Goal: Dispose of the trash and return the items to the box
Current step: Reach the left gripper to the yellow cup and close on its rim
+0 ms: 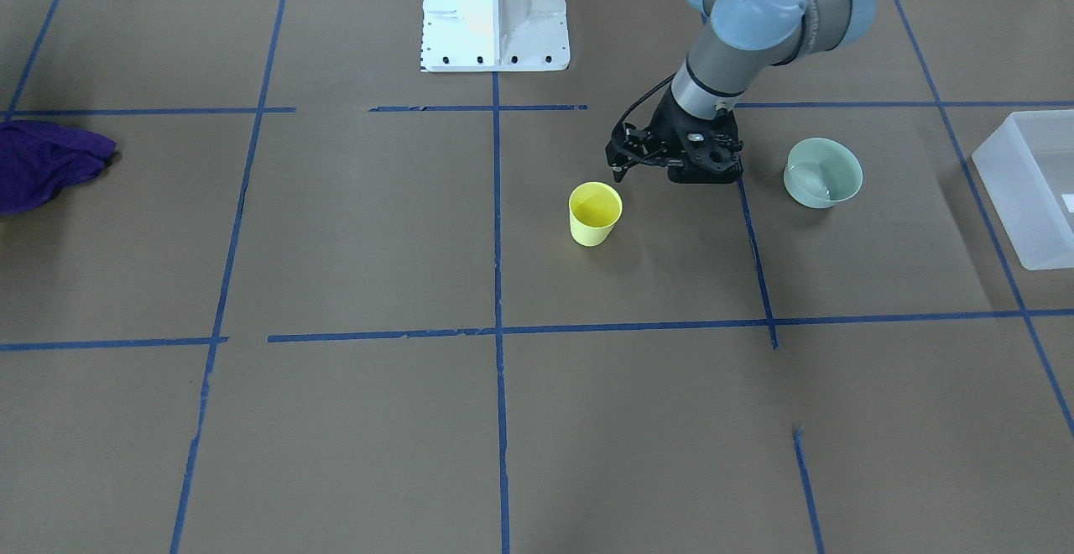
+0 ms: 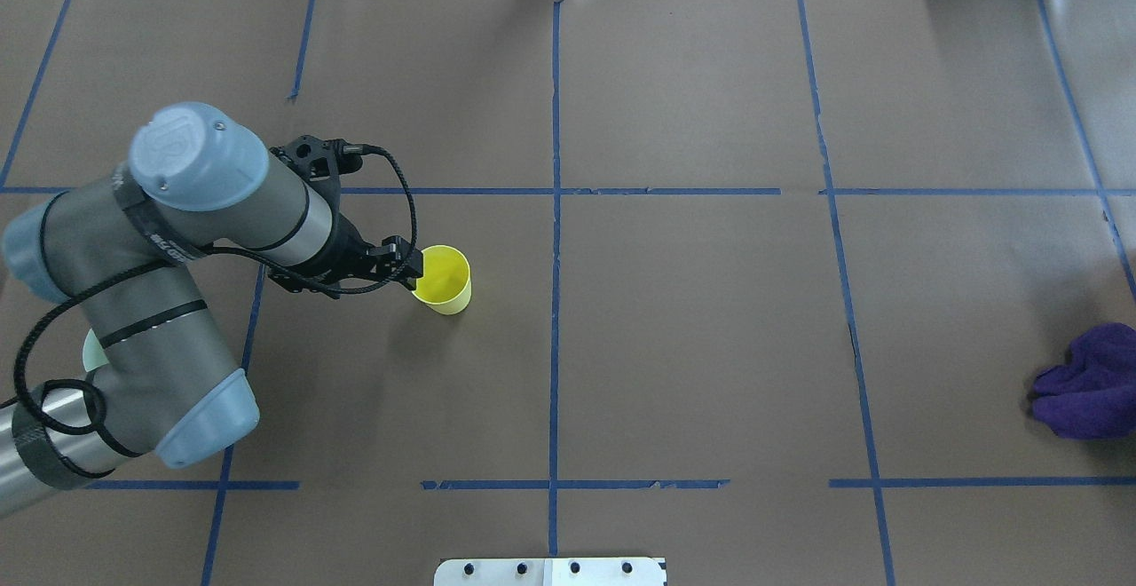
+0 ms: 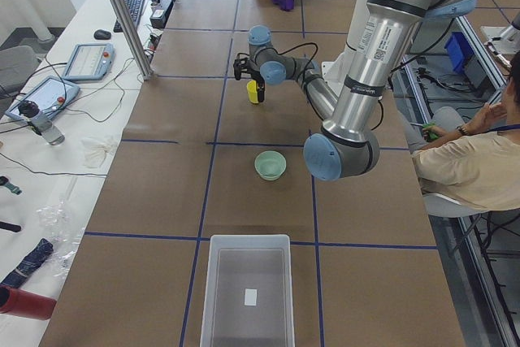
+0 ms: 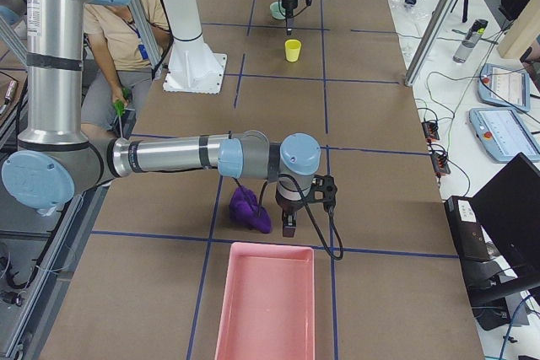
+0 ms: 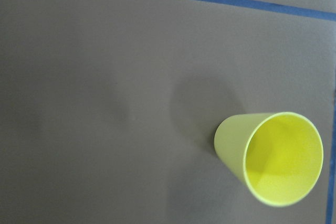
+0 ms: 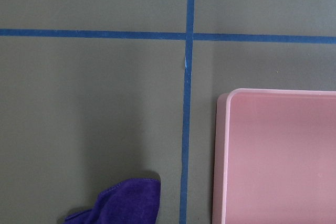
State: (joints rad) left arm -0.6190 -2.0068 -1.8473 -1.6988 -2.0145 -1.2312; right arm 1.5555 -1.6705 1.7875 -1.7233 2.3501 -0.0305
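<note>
You have the yellow cup [image 1: 596, 214] standing upright and empty on the brown table [image 1: 377, 227], a little right of centre in the front-facing frame, with the left gripper [image 1: 622, 171] just off the upper right of its rim. From overhead the tips sit close at the rim's left side, and you cannot tell whether they touch it. The left wrist camera shows the cup in its lower right corner and no fingers, but the jaws stand wide open and hold nothing. The box [image 1: 1025, 193] sits at the front-facing frame's right edge, well apart from the cup, with a pale green bowl [image 1: 822, 172] between them. The right gripper [image 4: 289, 227] hangs beside a purple cloth [image 4: 251, 208] near a pink tray [image 4: 263, 309], lower centre of the right-side frame; it is wide open too
</note>
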